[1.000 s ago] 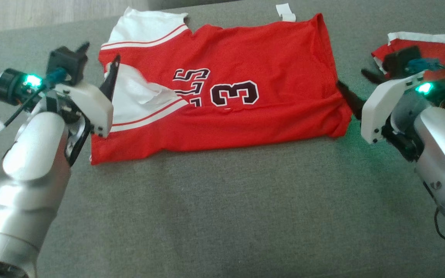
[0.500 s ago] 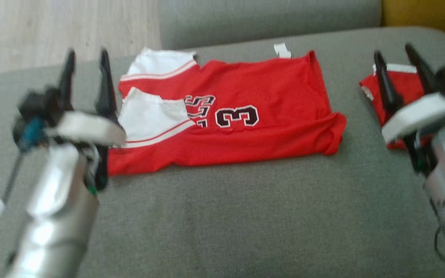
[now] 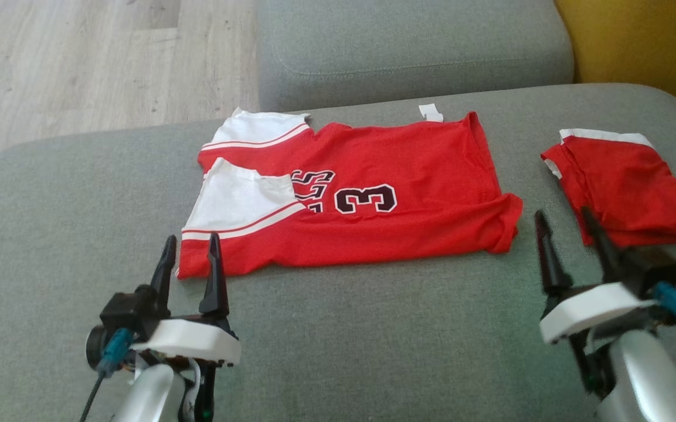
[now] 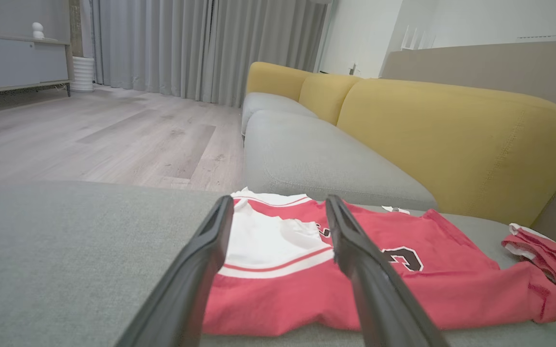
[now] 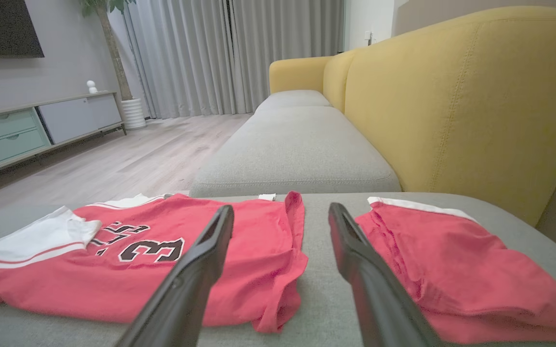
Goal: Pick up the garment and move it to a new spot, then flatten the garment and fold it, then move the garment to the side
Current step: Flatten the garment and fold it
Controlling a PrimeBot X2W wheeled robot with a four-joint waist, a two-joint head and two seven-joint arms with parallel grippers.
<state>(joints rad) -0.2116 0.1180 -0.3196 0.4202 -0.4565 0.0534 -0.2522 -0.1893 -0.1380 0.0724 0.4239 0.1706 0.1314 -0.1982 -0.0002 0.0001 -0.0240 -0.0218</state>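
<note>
The garment [image 3: 420, 176], a red jersey with white sleeves and a black number, lies folded and flat across the grey seat cushion [image 3: 373, 340]. My left gripper [image 3: 192, 239] is open just in front of the jersey's near left corner, with nothing between its fingers. In the left wrist view the left gripper [image 4: 278, 199] points at the white sleeve of the garment [image 4: 432, 284]. My right gripper [image 3: 562, 213] is open and empty, off the jersey's right end. Seen from the right wrist, the right gripper [image 5: 281, 207] points between the garment [image 5: 65, 279] and a second cloth.
A second folded red cloth with a white band [image 3: 625, 181] lies to the right, also seen as red cloth [image 5: 451, 270]. Another grey cushion [image 3: 414, 53] sits behind, a yellow backrest [image 3: 637, 41] at the far right, and wood floor [image 3: 80, 64] at the far left.
Both grippers have drawn back from the jersey's left and right ends toward the near side and now point forward. The head camera has tilted up, so the whole picture shifted.
</note>
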